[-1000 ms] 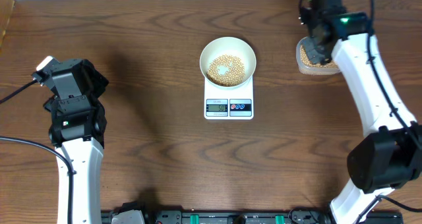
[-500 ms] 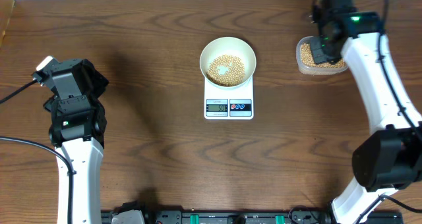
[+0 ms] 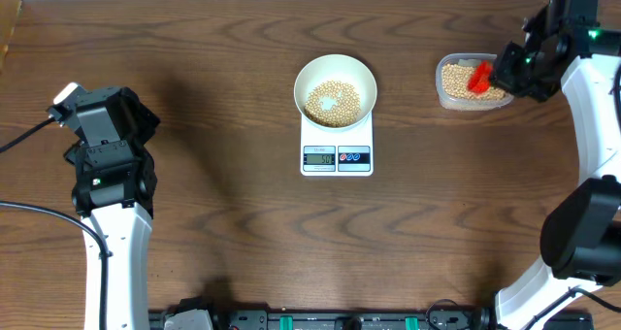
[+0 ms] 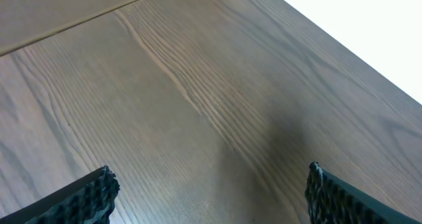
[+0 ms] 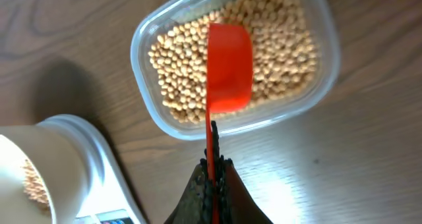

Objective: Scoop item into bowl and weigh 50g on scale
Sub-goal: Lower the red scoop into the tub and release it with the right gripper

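Table (image 3: 213, 194): wood, one arm at each side. Scale (image 3: 337, 157) sat near centre, its display too small to read. White bowl (image 3: 335, 66) stood on the scale's 12 o'clock end and held a shallow layer of soybeans (image 3: 335, 102). Clear plastic tub (image 3: 440, 82) sat at 3 o'clock of the bowl, well apart, nearly full of the same beans.

Left gripper (image 4: 208, 188), at 9 o'clock of the scale, was spread wide over bare table and held nothing. Right gripper (image 5: 212, 174) was clamped on the handle of a red scoop (image 5: 229, 66) above the tub, no beans visible on it.

Judgement: scooping was well advanced. Whether the target weight was reached could not be confirmed, so a check of the reading and any top-up remained.
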`<control>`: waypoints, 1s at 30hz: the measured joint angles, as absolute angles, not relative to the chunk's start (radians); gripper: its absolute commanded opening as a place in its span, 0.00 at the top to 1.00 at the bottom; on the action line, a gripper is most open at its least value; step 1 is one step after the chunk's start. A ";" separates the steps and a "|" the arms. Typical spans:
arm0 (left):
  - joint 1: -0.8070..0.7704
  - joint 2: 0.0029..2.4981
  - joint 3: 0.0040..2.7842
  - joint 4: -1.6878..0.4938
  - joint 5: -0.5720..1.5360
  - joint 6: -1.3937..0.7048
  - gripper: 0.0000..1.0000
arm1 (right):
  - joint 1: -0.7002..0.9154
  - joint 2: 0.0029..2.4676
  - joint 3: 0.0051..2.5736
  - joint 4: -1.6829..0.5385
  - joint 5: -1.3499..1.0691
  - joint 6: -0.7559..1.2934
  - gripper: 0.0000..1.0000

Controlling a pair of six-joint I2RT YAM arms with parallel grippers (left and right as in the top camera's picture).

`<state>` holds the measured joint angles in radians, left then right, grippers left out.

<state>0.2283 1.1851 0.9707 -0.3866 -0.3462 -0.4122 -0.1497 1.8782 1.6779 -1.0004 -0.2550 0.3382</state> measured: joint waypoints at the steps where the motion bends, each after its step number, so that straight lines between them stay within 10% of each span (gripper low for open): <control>1: 0.228 1.185 0.971 -0.387 -0.346 -0.412 0.07 | -0.156 1.878 1.658 -0.988 -0.274 0.355 0.99; 6: 0.228 1.185 0.971 -0.387 -0.346 -0.412 0.07 | -0.202 1.878 1.595 -0.953 -0.325 0.411 0.96; 18: 0.228 1.185 0.971 -0.387 -0.346 -0.412 0.07 | -0.255 1.878 1.577 -0.957 -0.344 0.455 0.51; 30: 0.228 1.185 0.971 -0.387 -0.346 -0.412 0.07 | -0.305 1.877 1.577 -0.983 -0.345 0.455 0.40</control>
